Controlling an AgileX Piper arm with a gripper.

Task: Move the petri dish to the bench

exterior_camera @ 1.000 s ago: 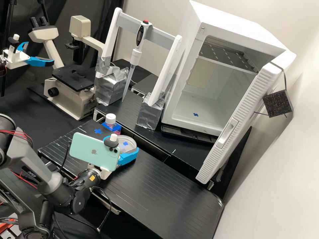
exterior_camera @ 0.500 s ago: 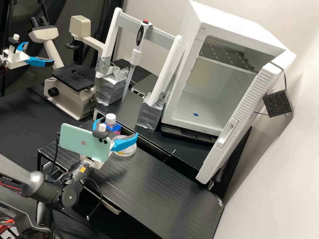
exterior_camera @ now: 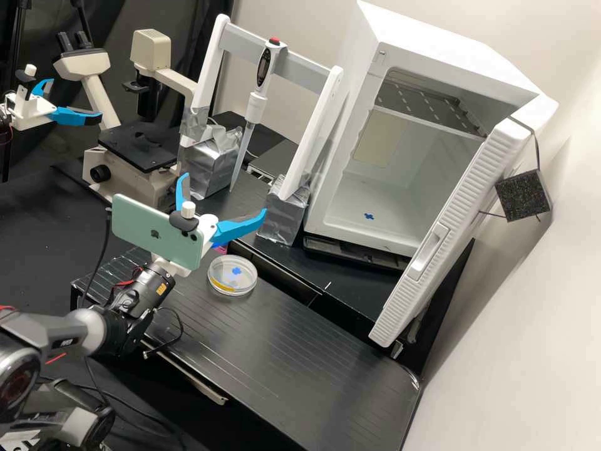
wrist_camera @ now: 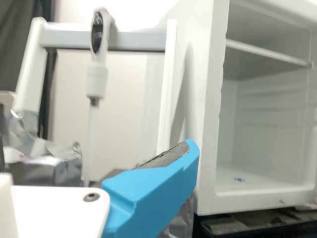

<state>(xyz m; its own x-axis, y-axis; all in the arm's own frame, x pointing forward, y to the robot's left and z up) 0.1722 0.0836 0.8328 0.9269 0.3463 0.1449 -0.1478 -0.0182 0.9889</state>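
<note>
In the high view the gripper (exterior_camera: pixel 223 197) stands open above and behind the petri dish, its blue fingers spread wide with nothing between them. The clear round petri dish (exterior_camera: pixel 232 275) lies flat on the raised black bench (exterior_camera: pixel 300 351), apart from the fingers, a blue cross showing through it and a yellow patch along its near edge. A single blue finger of the gripper (wrist_camera: pixel 153 191) appears in the wrist view, pointing toward the pipette stand and the open white cabinet.
Behind the gripper are the pipette stand (exterior_camera: pixel 285 222) with its hanging pipette (exterior_camera: pixel 256 106) and the microscope (exterior_camera: pixel 134 181). The white cabinet (exterior_camera: pixel 400 244) has its door (exterior_camera: pixel 438 244) open at the right. A bottle (exterior_camera: pixel 220 249) is mostly hidden behind the gripper.
The gripper has opened and let go of the petri dish, then risen and drawn back from it. The dish stays where it was on the bench.
</note>
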